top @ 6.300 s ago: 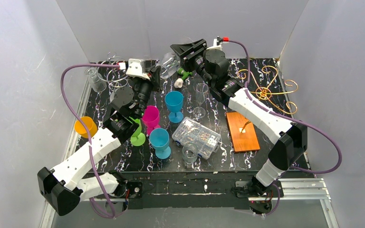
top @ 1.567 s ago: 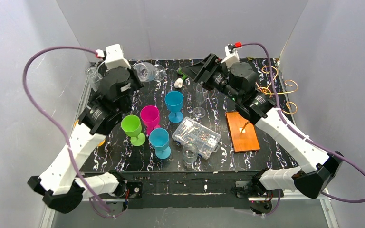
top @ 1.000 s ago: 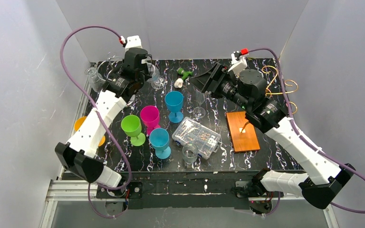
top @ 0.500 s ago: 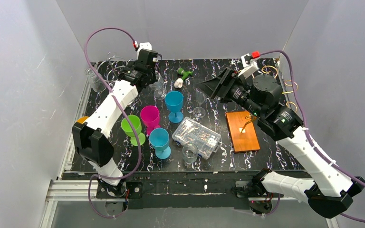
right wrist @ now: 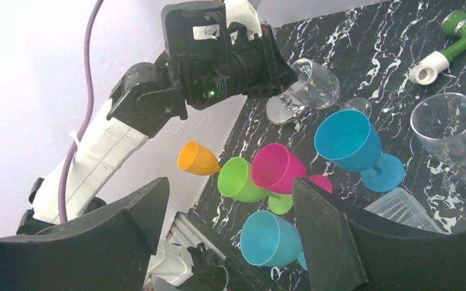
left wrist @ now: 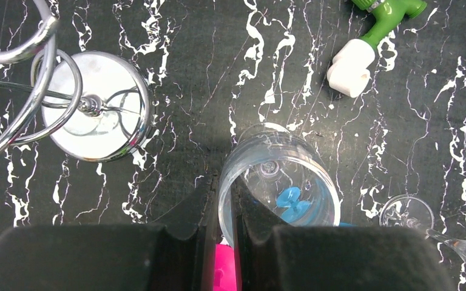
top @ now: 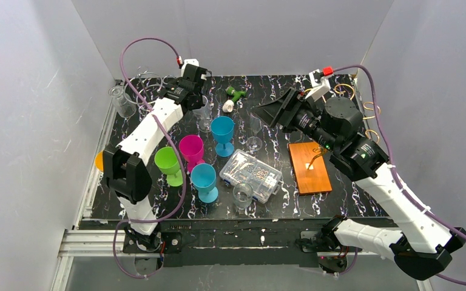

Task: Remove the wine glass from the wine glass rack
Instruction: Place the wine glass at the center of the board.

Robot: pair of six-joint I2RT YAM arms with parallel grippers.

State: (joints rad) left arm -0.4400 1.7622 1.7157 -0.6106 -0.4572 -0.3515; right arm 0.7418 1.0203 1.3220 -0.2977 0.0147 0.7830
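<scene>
Top view: I read bright, even light from overhead. The white walls (top: 30, 91) bounce it, so shadows on the black marbled table (top: 279, 200) are short and soft.

Left wrist view: focus is sharp. Hard glare on the chrome disc (left wrist: 97, 115), white highlights along the wine glass (left wrist: 279, 182) rim.

Right wrist view: the wall is blown out to white on the left. The right fingers (right wrist: 334, 242) are dark and slightly soft.

Plain grey walls (top: 236, 30) enclose black marbled table (top: 352, 191)

Black marbled table (top: 352, 200): 2 blue goblets (top: 222, 134), pink goblet (top: 191, 148), green goblet (top: 168, 163) left of centre; clear compartment box (top: 250, 176) just beside; wine glass rack (top: 309, 168) stands back left; green-white fitting (top: 233, 98) at back.
</scene>
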